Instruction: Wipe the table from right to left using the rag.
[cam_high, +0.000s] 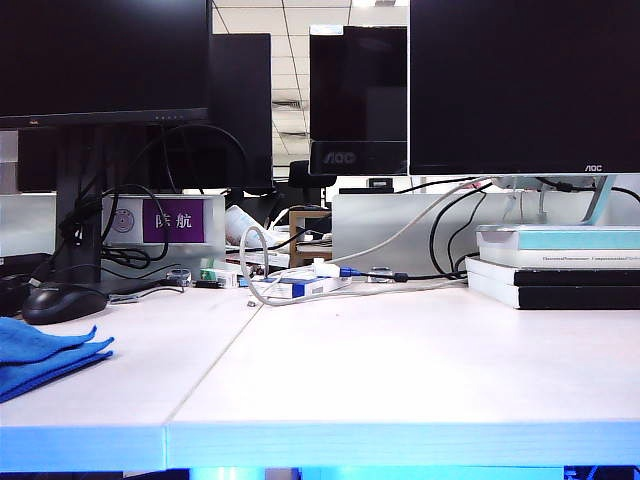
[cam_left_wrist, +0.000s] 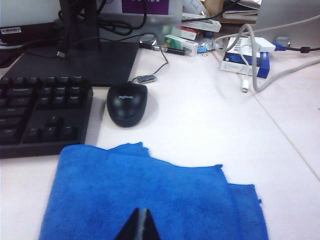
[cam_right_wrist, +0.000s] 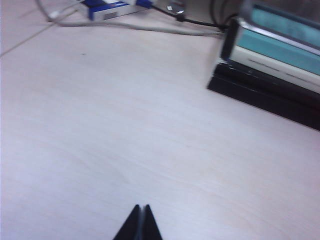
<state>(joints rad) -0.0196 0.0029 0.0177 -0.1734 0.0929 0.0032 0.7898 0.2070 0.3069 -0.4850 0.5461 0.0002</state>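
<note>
The bright blue rag (cam_high: 40, 355) lies rumpled on the white table (cam_high: 400, 370) at its far left, near the front edge. Neither gripper shows in the exterior view. In the left wrist view my left gripper (cam_left_wrist: 141, 211) hovers over the near part of the rag (cam_left_wrist: 150, 185), its dark jaws pressed together with nothing between them. The rag lies flat there. In the right wrist view my right gripper (cam_right_wrist: 141, 206) is shut as well, above the bare table (cam_right_wrist: 125, 125) on the right side, apart from the rag.
A black mouse (cam_high: 62, 300) and a black keyboard (cam_left_wrist: 42, 112) sit just behind the rag. A stack of books (cam_high: 560, 265) stands at the back right. Cables and a blue-and-white box (cam_high: 305, 285) lie at the back middle, below the monitors.
</note>
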